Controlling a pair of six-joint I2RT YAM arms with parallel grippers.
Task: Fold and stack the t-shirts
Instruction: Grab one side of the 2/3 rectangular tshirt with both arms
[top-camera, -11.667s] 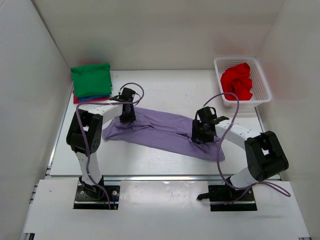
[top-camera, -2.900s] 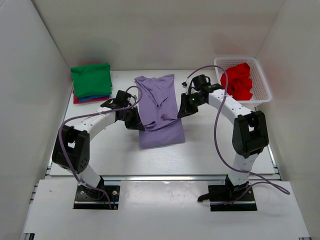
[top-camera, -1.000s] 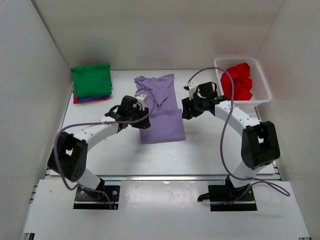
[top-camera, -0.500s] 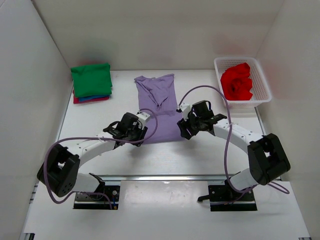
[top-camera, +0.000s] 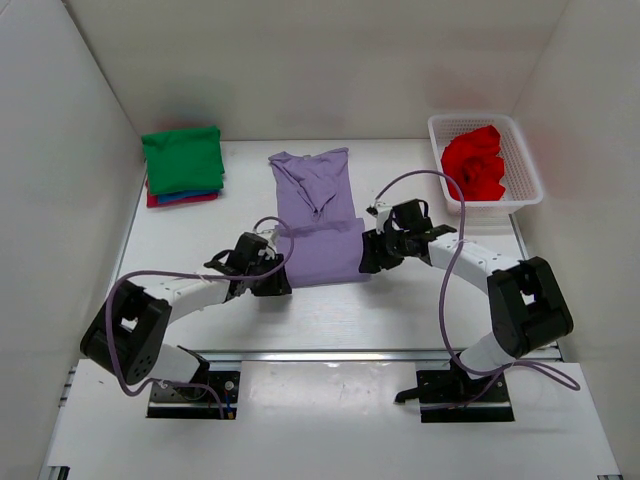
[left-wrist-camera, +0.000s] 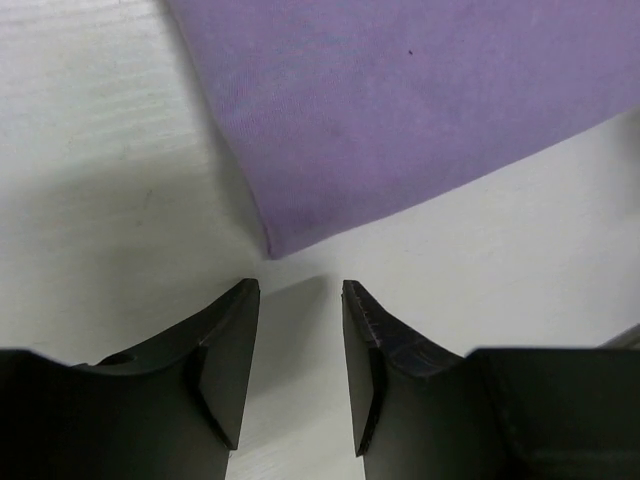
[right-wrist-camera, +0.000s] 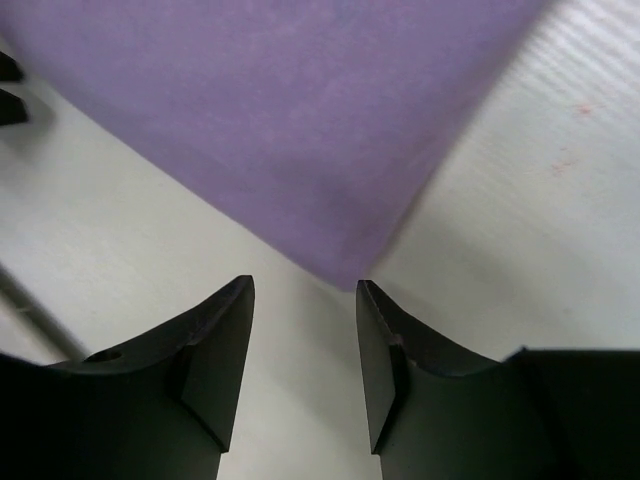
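Note:
A lavender-purple t-shirt (top-camera: 318, 225) lies flat mid-table as a long folded strip, collar end far from me. My left gripper (top-camera: 280, 283) stands open just off the shirt's near left corner. In the left wrist view that gripper (left-wrist-camera: 300, 292) has bare table between its fingers, with the shirt (left-wrist-camera: 400, 100) corner just ahead of the tips. My right gripper (top-camera: 366, 262) is open at the near right corner. In the right wrist view that gripper (right-wrist-camera: 303, 290) is empty, with the shirt (right-wrist-camera: 280, 100) corner at its right fingertip. A folded green t-shirt (top-camera: 182, 158) tops a stack holding a blue one (top-camera: 188, 196).
A crumpled red t-shirt (top-camera: 475, 165) fills the white lattice basket (top-camera: 529, 178) at the back right. A magenta-red edge (top-camera: 160, 201) shows at the bottom of the back-left stack. White walls close in the table on three sides.
Both grippers have come down from the shirt's mid-sides toward me to its near corners. The lavender shirt now runs front to back instead of left to right.

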